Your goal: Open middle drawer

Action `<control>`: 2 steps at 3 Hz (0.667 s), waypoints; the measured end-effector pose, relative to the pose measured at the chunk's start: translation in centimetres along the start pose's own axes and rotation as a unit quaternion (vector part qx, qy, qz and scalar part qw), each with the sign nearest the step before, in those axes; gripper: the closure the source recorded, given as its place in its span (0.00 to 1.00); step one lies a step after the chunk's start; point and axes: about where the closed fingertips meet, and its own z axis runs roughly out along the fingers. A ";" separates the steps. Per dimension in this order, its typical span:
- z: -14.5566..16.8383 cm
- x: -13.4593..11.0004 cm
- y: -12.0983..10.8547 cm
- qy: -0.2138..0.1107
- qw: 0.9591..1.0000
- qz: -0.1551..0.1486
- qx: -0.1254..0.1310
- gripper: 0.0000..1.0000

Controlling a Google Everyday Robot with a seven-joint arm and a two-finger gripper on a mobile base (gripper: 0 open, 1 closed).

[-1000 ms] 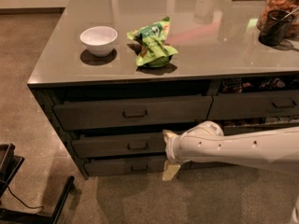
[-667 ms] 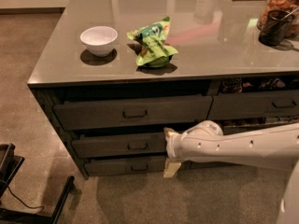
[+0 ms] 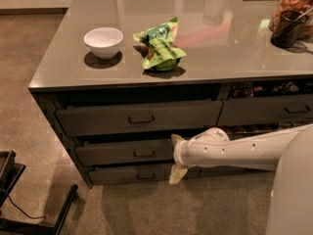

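Observation:
The middle drawer (image 3: pixel 117 152) is the medium-height dark front in the left column, with a small loop handle (image 3: pixel 145 153) at its centre. It sits below the taller top drawer (image 3: pixel 139 117) and above the slim bottom drawer (image 3: pixel 132 174). A dark gap shows above its front edge. My gripper (image 3: pixel 175 158) is at the right end of the middle drawer front, to the right of the handle. Its beige fingers (image 3: pixel 176 175) are spread apart vertically, one at the drawer's top edge and one down over the bottom drawer. It holds nothing. My white arm (image 3: pixel 234 151) reaches in from the right.
On the grey countertop (image 3: pixel 234 58) sit a white bowl (image 3: pixel 103 40), a green snack bag (image 3: pixel 160 50), a dark cup (image 3: pixel 286 28) and a jar (image 3: pixel 293 4). More drawers (image 3: pixel 266 110) fill the right column. A black frame (image 3: pixel 29 214) stands on the floor at lower left.

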 end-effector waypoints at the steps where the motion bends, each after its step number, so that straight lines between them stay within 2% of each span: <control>1: 2.0 0.2 -0.2 -0.014 1.000 0.015 -0.007 0.00; 2: 3.5 0.2 -0.9 -0.031 0.999 0.022 -0.005 0.00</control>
